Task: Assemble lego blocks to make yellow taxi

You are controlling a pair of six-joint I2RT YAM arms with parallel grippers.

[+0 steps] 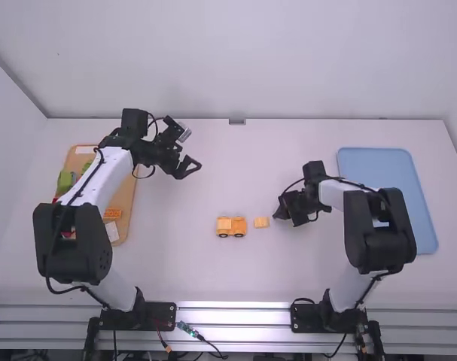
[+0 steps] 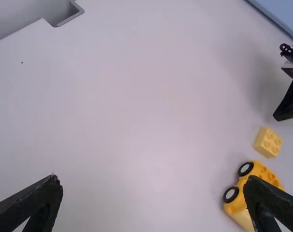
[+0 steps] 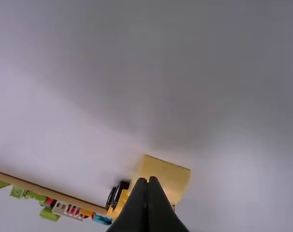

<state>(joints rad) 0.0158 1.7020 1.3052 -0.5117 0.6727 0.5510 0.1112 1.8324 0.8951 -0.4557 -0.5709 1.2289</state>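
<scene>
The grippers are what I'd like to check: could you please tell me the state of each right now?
Left gripper: open, holding nothing.
Right gripper: closed, nothing visible between its fingertips.

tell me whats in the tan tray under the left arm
Green pieces and an orange brick show in the tan tray. The left arm hides part of it, so whatever lies beneath there can't be seen.
</scene>
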